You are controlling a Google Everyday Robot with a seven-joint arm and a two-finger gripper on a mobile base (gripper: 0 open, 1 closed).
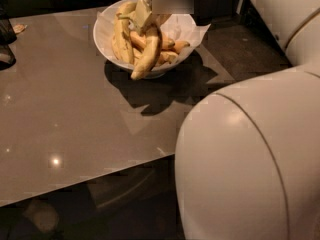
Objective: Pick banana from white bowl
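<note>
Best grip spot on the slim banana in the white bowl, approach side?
Probably the upper end of the banana, from above: its lower tip hangs over the front rim of the white bowl, leaving the top exposed. The gripper sits above it.
</note>
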